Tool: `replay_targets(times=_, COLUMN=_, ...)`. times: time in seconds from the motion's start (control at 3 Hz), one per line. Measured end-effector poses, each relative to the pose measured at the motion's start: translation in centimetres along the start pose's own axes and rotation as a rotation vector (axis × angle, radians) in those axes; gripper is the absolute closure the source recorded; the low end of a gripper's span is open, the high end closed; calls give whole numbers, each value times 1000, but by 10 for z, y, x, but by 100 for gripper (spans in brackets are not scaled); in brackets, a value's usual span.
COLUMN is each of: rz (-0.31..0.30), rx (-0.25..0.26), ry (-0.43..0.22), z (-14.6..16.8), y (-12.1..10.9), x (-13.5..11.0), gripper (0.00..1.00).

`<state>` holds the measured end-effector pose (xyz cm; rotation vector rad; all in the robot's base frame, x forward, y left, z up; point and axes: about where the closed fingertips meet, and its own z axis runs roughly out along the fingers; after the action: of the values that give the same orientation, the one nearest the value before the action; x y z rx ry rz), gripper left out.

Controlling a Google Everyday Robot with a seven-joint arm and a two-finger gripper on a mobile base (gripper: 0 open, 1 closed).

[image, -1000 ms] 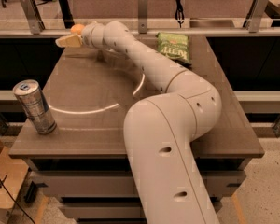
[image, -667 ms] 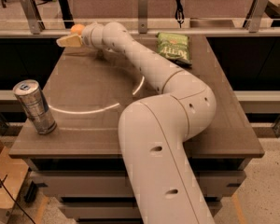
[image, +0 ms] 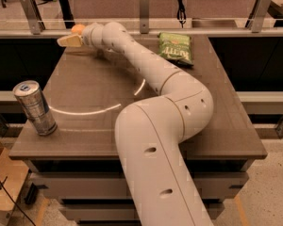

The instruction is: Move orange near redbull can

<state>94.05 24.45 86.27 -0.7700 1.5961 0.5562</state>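
Observation:
The orange (image: 77, 28) sits at the far left corner of the table, right against my gripper (image: 70, 40), and my wrist hides part of it. I cannot tell whether the gripper holds it. The redbull can (image: 35, 108), slim and silver-grey with bluish markings, stands upright near the table's front left edge, well apart from the orange and the gripper. My arm reaches from the front middle across the table to the far left corner.
A green crisp bag (image: 175, 48) lies flat at the far right of the dark table (image: 226, 126). A railing with posts (image: 144, 6) runs behind the table's far edge. A wooden box (image: 2, 182) stands on the floor at the front left.
My lower arm segment has shifted slightly to the left. The gripper, the orange and the can stay where they were.

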Motion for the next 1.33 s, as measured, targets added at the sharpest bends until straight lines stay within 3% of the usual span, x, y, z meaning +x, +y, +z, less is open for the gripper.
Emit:
replay_targets(times=0.33, rz=4, rx=4, ry=0, z=4, y=-3, x=0, gripper=22)
replay_targets(times=1.33, rz=-6, rx=24, ry=-8, z=0, y=-16, x=-7, gripper=92)
